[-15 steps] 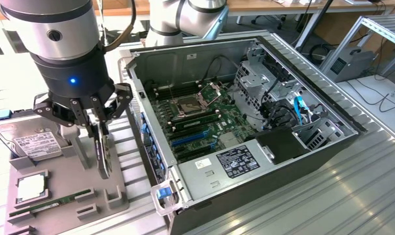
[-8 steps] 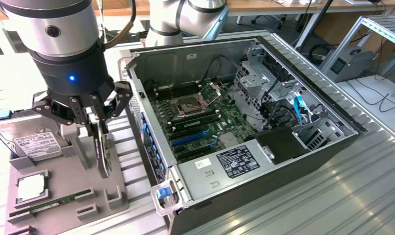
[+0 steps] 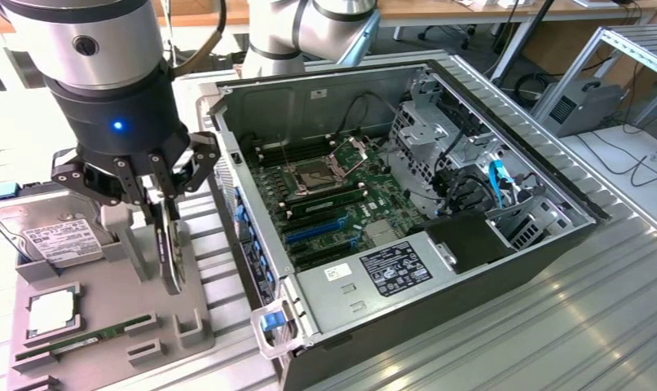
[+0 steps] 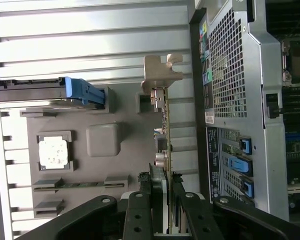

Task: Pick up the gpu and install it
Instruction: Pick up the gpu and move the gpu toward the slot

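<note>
While pointing straight down over the grey holder point(image 3: 100, 281) at the exterior view's left, beside the open computer case point(image 3: 416, 204), stands with the gripper point(image 3: 163, 204) closed narrow on the gpu point(image 3: 174, 252), held upright on edge. Hard to tell whether seated in the holder or lifted clear.

From the wrist: gripper point(image 4: 165, 220) pinching both faces of the gpu point(image 4: 165, 120), seen as a thin edge. Silver bracket point(image 4: 162, 75) at the far end. Fan face hidden; near end cut off behind the black fingers point(image 4: 140, 215).

Silver cylindrical arm point(image 3: 100, 61) carrying a round dark port point(image 3: 86, 45), black tool point(image 3: 163, 195) showing a blue light point(image 3: 116, 126), black linked fingers point(image 4: 140, 215) displaying round pivot pins.
</note>
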Available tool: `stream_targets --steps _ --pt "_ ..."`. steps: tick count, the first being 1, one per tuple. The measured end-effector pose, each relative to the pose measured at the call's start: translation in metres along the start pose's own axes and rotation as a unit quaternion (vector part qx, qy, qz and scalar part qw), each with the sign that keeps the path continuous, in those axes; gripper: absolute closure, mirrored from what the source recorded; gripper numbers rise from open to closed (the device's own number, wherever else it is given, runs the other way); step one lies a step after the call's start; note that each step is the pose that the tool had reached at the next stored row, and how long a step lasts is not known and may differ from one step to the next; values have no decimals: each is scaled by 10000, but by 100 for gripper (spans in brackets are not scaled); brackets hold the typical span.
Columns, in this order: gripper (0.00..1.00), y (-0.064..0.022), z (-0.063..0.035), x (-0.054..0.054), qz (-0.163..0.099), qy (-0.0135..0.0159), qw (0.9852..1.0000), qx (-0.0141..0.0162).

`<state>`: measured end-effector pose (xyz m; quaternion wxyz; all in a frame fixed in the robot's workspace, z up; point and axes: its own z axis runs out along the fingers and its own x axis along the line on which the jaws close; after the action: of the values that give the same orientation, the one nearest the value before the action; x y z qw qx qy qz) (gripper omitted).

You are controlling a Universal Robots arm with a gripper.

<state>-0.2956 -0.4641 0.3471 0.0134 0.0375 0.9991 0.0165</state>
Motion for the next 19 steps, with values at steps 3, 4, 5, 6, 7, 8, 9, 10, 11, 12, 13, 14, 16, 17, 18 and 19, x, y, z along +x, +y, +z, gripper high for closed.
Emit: stream_targets --steps 3,4,5,6,7,8,9,10,11,12,13,14,16,17,18,19 --pt "73 0 -14 0 0 0 10000 0" --pt "73 1 -18 0 0 0 10000 0" --pt "73 1 -22 0 0 0 10000 0" --pt "73 1 -27 -1 0 0 10000 0" --pt "73 1 -32 -1 0 0 10000 0" --pt "73 1 -38 -1 0 1 10000 1" --pt "73 2 -41 -1 0 0 10000 0" --pt "73 2 -47 -2 0 0 10000 0" --pt "73 2 -52 -2 0 0 10000 0" --pt "73 2 -61 -2 0 1 10000 1" --pt "73 3 -68 -3 0 0 10000 0" --pt "73 3 -76 -3 0 0 10000 0" --pt "73 3 -88 -3 0 0 10000 0" --pt "73 3 -93 -4 0 0 10000 0" --pt "73 4 -98 -4 0 0 10000 0" --pt "73 4 -104 -4 0 0 10000 0"
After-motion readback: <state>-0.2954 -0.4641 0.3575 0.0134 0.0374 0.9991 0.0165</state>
